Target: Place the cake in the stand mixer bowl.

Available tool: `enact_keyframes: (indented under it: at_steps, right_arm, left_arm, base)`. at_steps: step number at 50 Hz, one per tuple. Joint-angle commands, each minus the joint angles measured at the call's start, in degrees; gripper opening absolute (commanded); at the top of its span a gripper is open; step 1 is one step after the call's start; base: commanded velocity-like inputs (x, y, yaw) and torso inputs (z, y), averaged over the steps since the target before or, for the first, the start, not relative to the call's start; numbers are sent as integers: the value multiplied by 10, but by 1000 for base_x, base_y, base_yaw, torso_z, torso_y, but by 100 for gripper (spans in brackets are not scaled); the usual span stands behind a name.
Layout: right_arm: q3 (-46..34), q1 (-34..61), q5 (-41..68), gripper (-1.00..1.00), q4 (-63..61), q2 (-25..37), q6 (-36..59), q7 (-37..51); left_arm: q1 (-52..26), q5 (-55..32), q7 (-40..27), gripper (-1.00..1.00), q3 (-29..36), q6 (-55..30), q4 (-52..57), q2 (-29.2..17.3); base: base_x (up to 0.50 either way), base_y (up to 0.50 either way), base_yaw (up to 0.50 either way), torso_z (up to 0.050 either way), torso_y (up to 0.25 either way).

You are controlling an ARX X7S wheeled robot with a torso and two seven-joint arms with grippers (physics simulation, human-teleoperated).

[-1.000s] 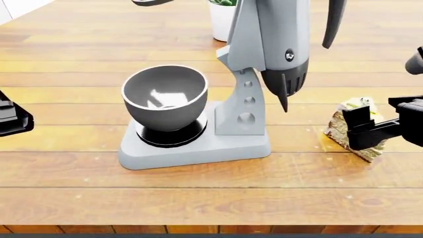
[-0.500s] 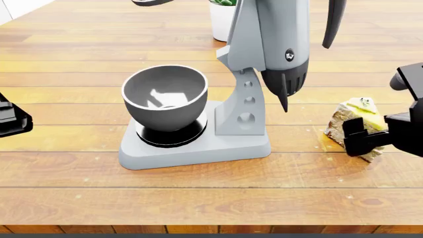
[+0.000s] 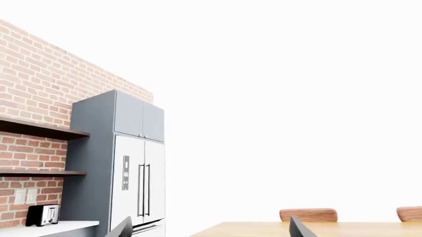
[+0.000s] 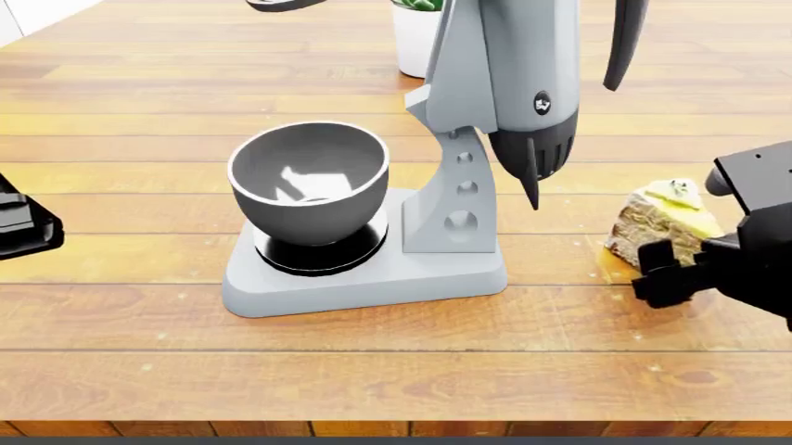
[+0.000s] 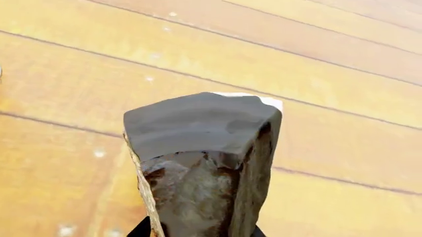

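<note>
— Wooden planks fill the head view, with the stand mixer bowl at centre left, empty and shiny inside. Where's the cake?

— The cake is at the right edge, yellow icing up, with the right gripper around its lower part. A second ago it sat in about the same place, half hidden behind the fingers; it has not risen, so I judge it still resting on the table.

— Fingers shut on it?

— Yes. The right wrist view shows the cake filling the gap between two dark fingertips, pinched.

— And the left gripper?

— Idle at the left edge; its wrist camera looks at a fridge, tips spread apart. Next comes the lift off the table.
</note>
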Motion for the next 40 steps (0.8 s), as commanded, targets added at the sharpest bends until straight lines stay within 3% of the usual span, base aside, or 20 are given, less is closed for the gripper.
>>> enact_keyframes:
  at_steps: [1,14,19,28,40]
  right_arm:
    - [8,1,-14,-100,-42,13,-21,-2]
    - [46,55,77,-100,-168,75,39,60]
    - [66,50,138,-100,-255,140,39,82]
    - [96,9,205,-100,-424,288,-80,90]
    - [199,103,415,-100,-525,289,-40,158]
  left_arm:
    - [0,-2,-2,100,0,0,-1,-2]
    - [0,-4,-4,100,-1,-1,-1,-3]
    - [2,-4,-4,100,0,3,-3,-3]
    - [5,-4,-6,100,1,6,-4,-2]
    - [9,-8,-6,100,-2,7,-1,-2]
  base:
    - [0,0,0,0,0]
    - [0,0,0,0,0]
    - [0,0,0,0,0]
    - [0,0,0,0,0]
    - [0,0,0,0,0]
